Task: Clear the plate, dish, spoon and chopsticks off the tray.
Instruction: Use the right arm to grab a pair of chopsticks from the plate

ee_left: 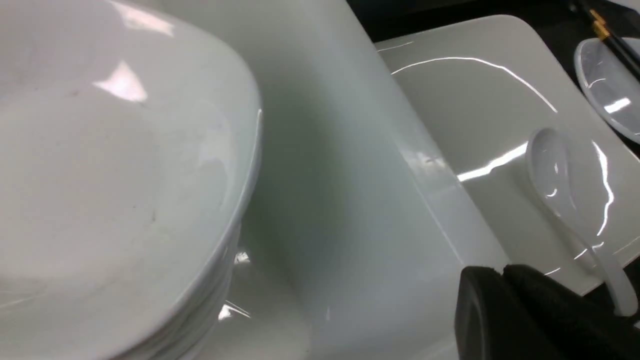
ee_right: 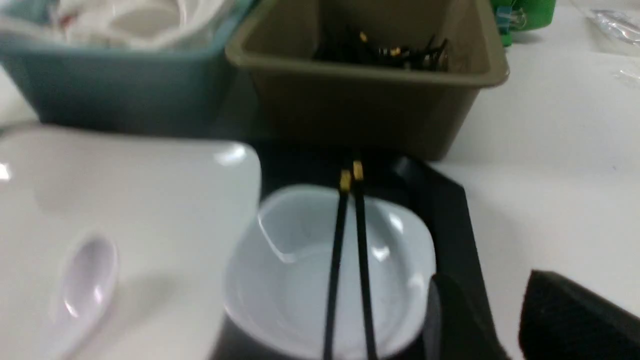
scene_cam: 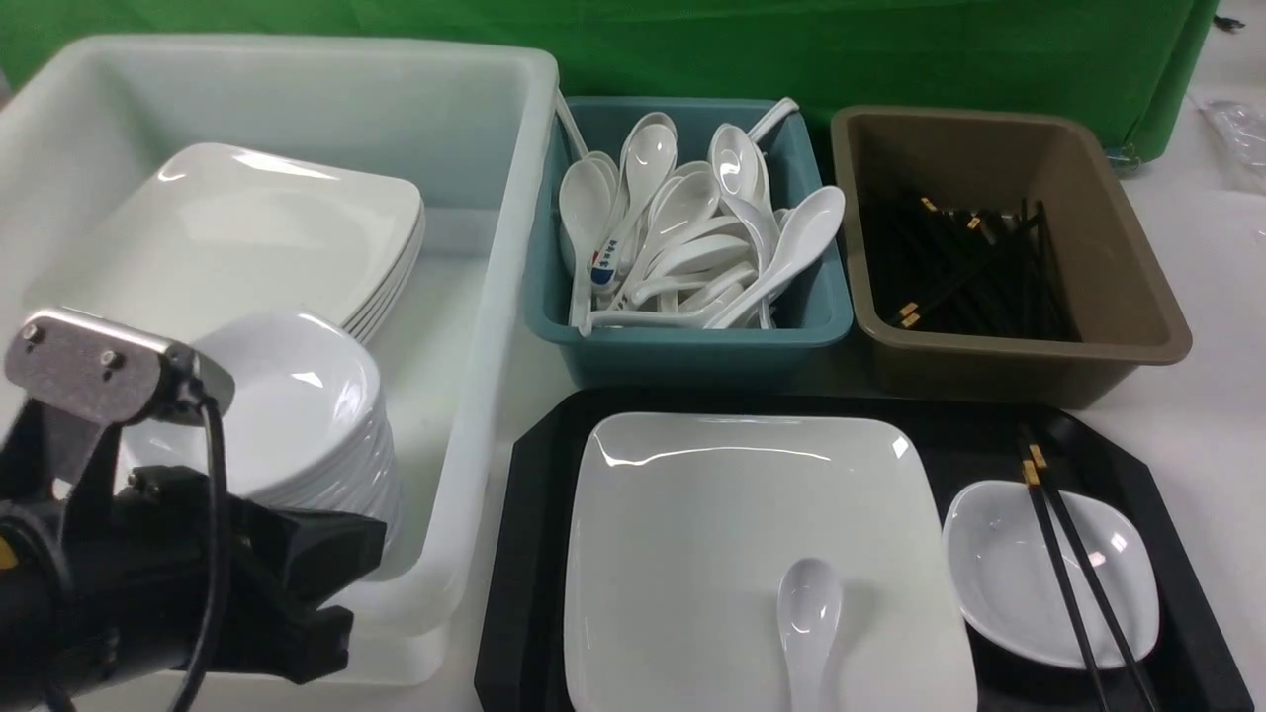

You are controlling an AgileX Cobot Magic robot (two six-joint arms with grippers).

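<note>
Left end effector [ee_left: 500,274]: my fingers are pressed together with nothing between them; it hangs by the wall of the white bin [scene_cam: 475,396], on the tray's side.
Right end effector [ee_right: 490,280]: my fingers are spread and empty, still short of the tray.
Tray [scene_cam: 524,554]: it sits on the table [scene_cam: 1217,425], in front of the teal tub [scene_cam: 692,346] and the brown tub [scene_cam: 1118,326].
Plate [scene_cam: 752,514]: it lies flat on the left part of the tray.
Spoon [scene_cam: 809,613]: it lies on the plate, bowl up, with the handle pointing toward me.
Dish [scene_cam: 1009,574]: it is on the tray just right of the plate.
Chopsticks [ee_right: 338,250]: the pair lies side by side across the dish, gold-banded ends toward the brown tub.
White bin: it holds a stack of large plates and a stack of small dishes.
Teal tub: it holds white spoons.
Brown tub: it holds black chopsticks.
</note>
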